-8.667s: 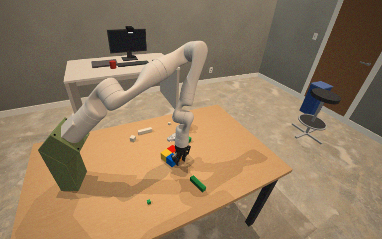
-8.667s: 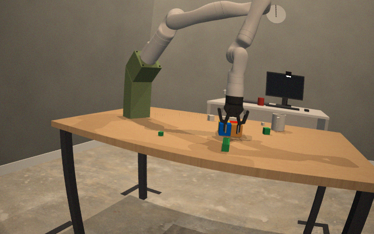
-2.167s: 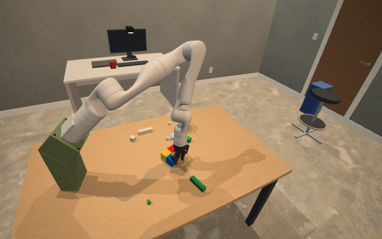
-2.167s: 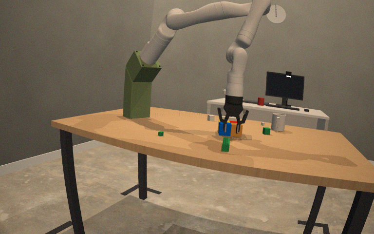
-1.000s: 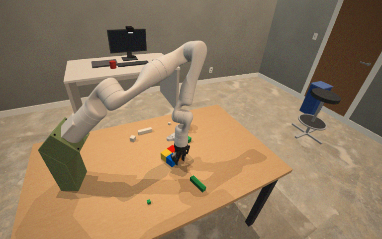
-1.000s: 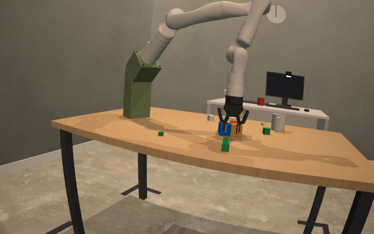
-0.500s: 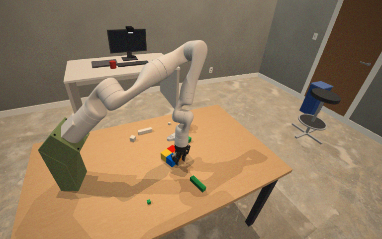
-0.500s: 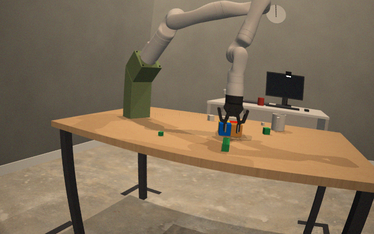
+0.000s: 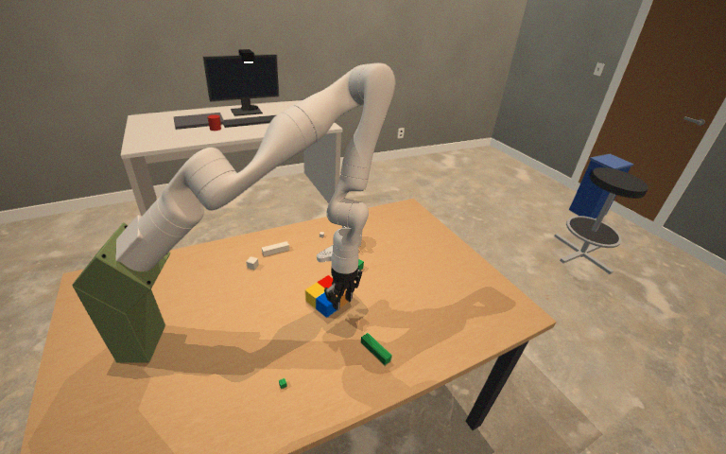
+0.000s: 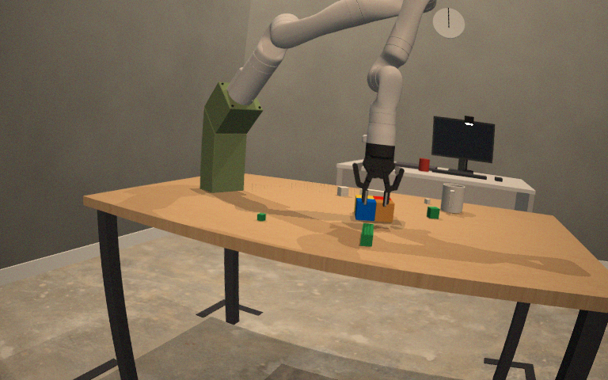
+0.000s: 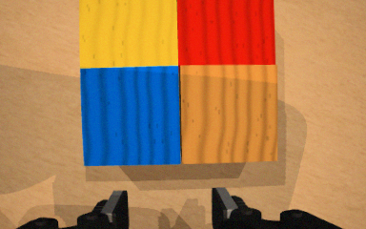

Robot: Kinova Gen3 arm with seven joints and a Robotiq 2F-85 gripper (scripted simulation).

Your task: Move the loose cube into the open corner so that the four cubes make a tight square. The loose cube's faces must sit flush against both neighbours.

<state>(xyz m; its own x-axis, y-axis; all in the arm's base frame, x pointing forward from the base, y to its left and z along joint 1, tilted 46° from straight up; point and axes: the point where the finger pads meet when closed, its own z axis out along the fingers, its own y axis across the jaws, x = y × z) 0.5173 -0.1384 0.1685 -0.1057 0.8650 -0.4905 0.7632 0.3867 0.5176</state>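
Where the wrist view looks straight down, you see the four cubes packed into a square: yellow cube (image 11: 128, 32) and red cube (image 11: 226, 31) on the far row, blue cube (image 11: 132, 115) and orange cube (image 11: 229, 114) on the near row. The orange cube sits in the corner with its faces meeting the red and the blue ones, with no gap visible along either seam.

Your gripper (image 11: 169, 206) hangs just off the near edge of the square, fingers about half spread and closed on nothing. In the wrist view both fingertips show at the bottom of the frame, clear of the cubes' tops. From the exterior view the gripper (image 10: 375, 197) stands upright above the blue cube (image 10: 365, 209) and orange cube (image 10: 384, 211), tips reaching down near their upper edges; you cannot tell from there whether a tip grazes a cube.

A long green block (image 10: 366, 234) lies on the wooden table (image 10: 470, 250) just in front of the square.
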